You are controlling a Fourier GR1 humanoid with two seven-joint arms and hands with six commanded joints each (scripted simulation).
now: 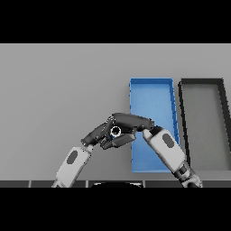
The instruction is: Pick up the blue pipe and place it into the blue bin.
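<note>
1. Grey bench (pixel 63 90), mid-task: we see both hands meeting just left of the blue bin (pixel 151 92); a dark bin (pixel 182 117) stands just beside it on the right.
2. The blue pipe itself is not clearly visible to us; a small round, ring-like end (pixel 115 131) shows betw. the two hands, poss. the pipe seen end-on, but colour and shape are too hidden to say.
3. Right hand (pixel 133 121): reaches leftward across the bin's left wall, fingers extended over the ring; whether they wrap anything we cannot tell.
4. Left hand (pixel 100 131): comes in from lower left, fingers (pixel 116 141) curled under and beside the ring; they appear clenched close to it, though a firm grasp is not confirmed from this view.
5. Step in hand, as we judge it: securing the object before carrying it right into the blue bin.
6. To do it well: settle one firm hold first; ease the other hand clear so the two don't fight; lift enough to clear the bin's left wall; travel right; release only once fully over the blue floor, not the dark bin beyond.
</note>
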